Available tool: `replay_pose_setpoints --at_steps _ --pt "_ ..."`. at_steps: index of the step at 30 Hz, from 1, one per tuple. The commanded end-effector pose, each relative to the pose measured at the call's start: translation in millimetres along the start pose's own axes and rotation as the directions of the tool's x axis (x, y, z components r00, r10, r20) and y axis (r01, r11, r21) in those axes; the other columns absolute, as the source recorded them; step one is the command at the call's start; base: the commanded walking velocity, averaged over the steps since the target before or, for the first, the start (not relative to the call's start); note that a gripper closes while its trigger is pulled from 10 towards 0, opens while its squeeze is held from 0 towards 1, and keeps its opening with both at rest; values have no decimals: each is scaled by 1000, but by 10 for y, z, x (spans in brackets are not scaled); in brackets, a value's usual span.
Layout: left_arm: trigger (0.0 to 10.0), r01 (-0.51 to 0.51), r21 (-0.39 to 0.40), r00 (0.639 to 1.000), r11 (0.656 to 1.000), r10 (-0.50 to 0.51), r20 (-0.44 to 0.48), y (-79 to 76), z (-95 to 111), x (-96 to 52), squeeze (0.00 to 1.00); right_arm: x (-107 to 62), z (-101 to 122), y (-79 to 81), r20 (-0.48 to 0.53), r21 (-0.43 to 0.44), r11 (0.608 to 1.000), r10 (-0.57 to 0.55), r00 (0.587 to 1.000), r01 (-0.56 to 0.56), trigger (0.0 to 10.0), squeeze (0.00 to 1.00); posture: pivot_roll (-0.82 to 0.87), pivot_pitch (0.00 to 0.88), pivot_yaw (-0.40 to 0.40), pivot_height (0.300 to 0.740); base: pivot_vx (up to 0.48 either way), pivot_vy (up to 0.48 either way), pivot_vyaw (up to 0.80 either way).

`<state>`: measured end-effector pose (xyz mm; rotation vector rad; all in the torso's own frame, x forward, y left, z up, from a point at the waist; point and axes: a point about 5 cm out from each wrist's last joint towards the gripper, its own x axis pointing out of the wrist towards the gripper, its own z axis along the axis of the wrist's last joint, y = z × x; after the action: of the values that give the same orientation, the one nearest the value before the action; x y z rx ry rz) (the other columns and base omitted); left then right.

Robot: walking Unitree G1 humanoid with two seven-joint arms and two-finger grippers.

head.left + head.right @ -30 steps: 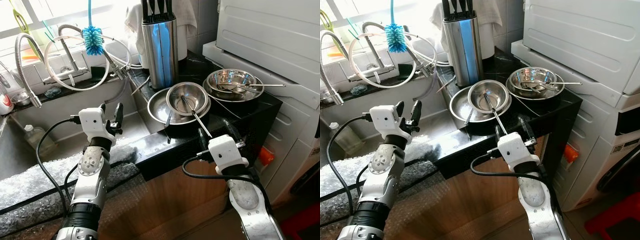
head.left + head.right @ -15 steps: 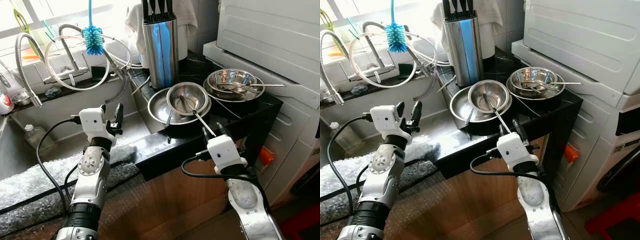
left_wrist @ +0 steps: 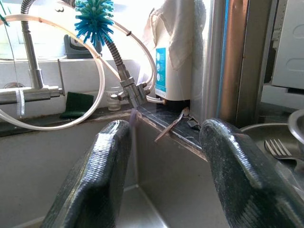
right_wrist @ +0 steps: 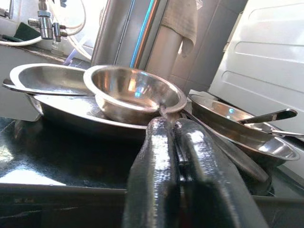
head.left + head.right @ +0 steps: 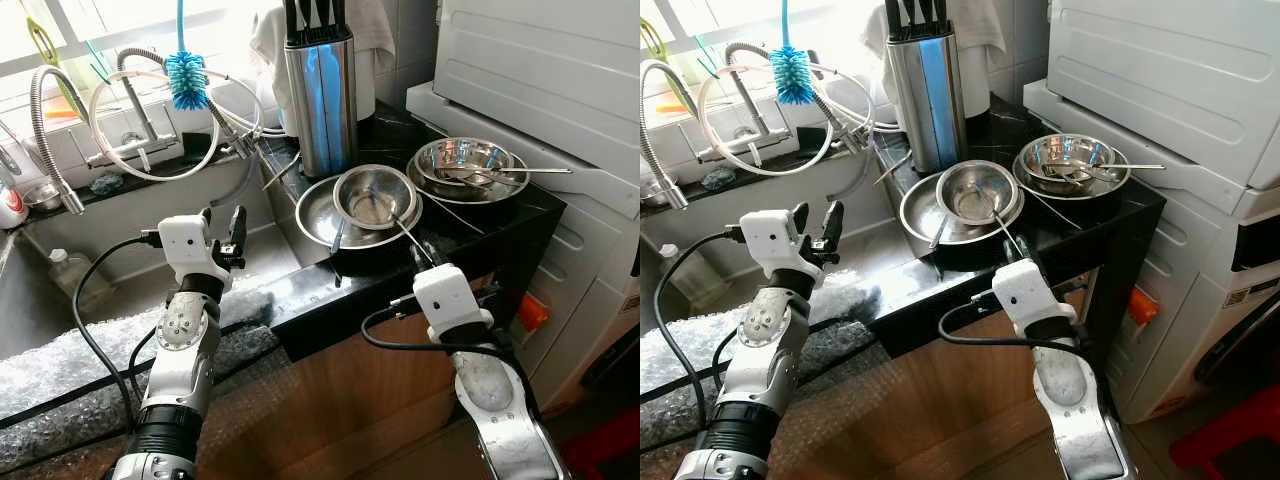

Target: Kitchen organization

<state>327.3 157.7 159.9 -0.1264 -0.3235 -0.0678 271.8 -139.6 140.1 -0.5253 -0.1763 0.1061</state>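
Observation:
A small steel bowl (image 5: 372, 195) sits inside a wide steel dish (image 5: 318, 218) on the black counter (image 5: 500, 225). A long metal utensil (image 5: 398, 222) lies in the small bowl, its handle pointing toward the counter's front edge. My right gripper (image 5: 418, 250) is at that edge, shut on the handle end. In the right wrist view the right gripper (image 4: 175, 128) has its jaws pressed together just below the bowl's rim (image 4: 137, 90). My left gripper (image 5: 222, 222) is held open over the sink, holding nothing, and also appears in the left wrist view (image 3: 164, 137).
A second steel bowl (image 5: 462, 160) with a spoon (image 5: 530, 172) stands to the right, against a white appliance (image 5: 540, 60). A knife block (image 5: 322, 95) rises behind the dishes. A blue brush (image 5: 185, 80) and hoses hang over the sink. Bubble wrap (image 5: 60, 360) covers the sink's front.
My right gripper stayed at the counter edge and went from open to shut on the utensil's handle. The left arm stayed still.

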Motion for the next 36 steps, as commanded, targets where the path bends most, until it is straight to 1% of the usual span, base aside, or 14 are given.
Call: replay_pose_setpoints --at_steps 1,12,13,14,15,16,19,22,27,29,32,35,36 --pt "10000 -11 22 1000 1000 11 11 42 40 32 0 29 19 30 4 6 1000 12 1000 -12 0 0 -120 0 149 740 0 0 0" --pt "10000 -10 22 1000 1000 10 19 37 49 47 0 69 116 31 58 17 1000 12 998 -13 0 0 -129 0 152 740 0 0 0" --pt "10000 -10 22 1000 1000 10 20 37 50 47 0 73 129 30 65 18 1000 11 998 -13 784 0 -129 0 152 740 0 0 0" --pt "10000 -10 22 1000 1000 10 20 36 50 47 0 76 138 29 70 19 1000 11 998 -12 3647 0 -129 0 152 740 0 0 0" --pt "10000 -11 21 1000 1000 11 21 37 49 46 0 80 150 28 75 20 1000 10 997 -11 7725 0 -130 0 152 740 0 0 0" --pt "10000 -12 21 1000 1000 12 23 37 49 45 0 92 183 22 90 27 1000 8 996 -10 10000 0 -130 0 151 740 0 0 0" --pt "10000 -12 20 1000 1000 11 26 37 53 43 0 102 225 15 110 34 999 7 994 -11 10000 0 -133 0 152 740 0 0 0" --pt "10000 -13 18 999 1000 12 29 37 59 46 0 126 322 0 148 56 998 8 989 -16 10000 0 -133 0 151 740 0 0 0" --pt "10000 -11 21 999 1000 10 31 31 60 55 0 204 484 -69 183 158 988 -23 983 -6 10000 0 -135 0 152 740 0 0 0" --pt "10000 -16 34 999 999 15 29 37 54 59 0 239 555 -99 200 207 978 -32 979 -10 10000 0 -135 0 150 740 0 0 0" --pt "10000 -25 49 999 998 24 28 47 47 60 0 272 628 -120 217 256 966 -31 976 -27 10000 0 -135 0 149 740 0 0 0" --pt "10000 -44 72 999 996 42 29 74 36 66 0 347 743 -148 213 389 919 -27 977 -59 10000 0 -133 0 147 740 0 0 0" --pt "10000 -45 72 999 996 43 29 76 37 68 0 355 759 -151 216 402 913 -26 976 -65 10000 0 -133 0 147 740 0 0 0"
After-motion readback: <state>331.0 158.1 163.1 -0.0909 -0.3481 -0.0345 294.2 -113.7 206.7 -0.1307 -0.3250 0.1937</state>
